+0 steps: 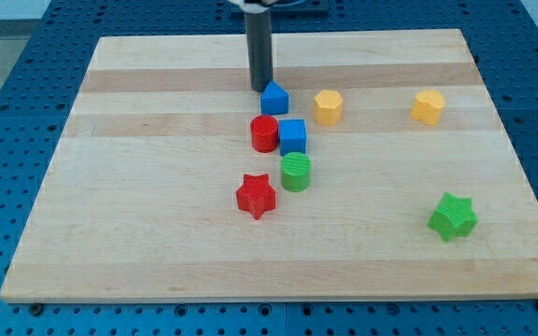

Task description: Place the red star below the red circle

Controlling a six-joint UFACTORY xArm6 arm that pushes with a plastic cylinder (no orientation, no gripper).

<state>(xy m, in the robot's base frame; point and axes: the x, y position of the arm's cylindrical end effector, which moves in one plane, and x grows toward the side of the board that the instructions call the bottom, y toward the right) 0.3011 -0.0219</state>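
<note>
Eight blocks sit on the wooden board (157, 252), most of them bunched near the middle. Going from the view's left: the red star (256, 196) lies toward the view's bottom of the bunch, a little below and just left of the red circle (264, 133), with a gap between them. My tip (261, 88) rests on the board above the red circle, just beside the upper-left corner of a small blue block (275, 98) whose shape is hard to make out. Next comes a blue cube (292, 136), touching or nearly touching the red circle's right side, and under it a green cylinder (295, 173) just right of the star. Further right are two yellow blocks (328, 107) (428, 106), then a green star (453, 217) well apart near the view's bottom right.

There is no claw on this arm, only the rod, so nothing is held.

I judge the star already roughly under the circle, needing only a small nudge rightward. The risk: my tip sits on the far side of the bunch, and a straight path down could knock the red circle or blue blocks out of place; pushing the star right could also shove it into the green cylinder.

The rod's upper part is cut off at the view's top
</note>
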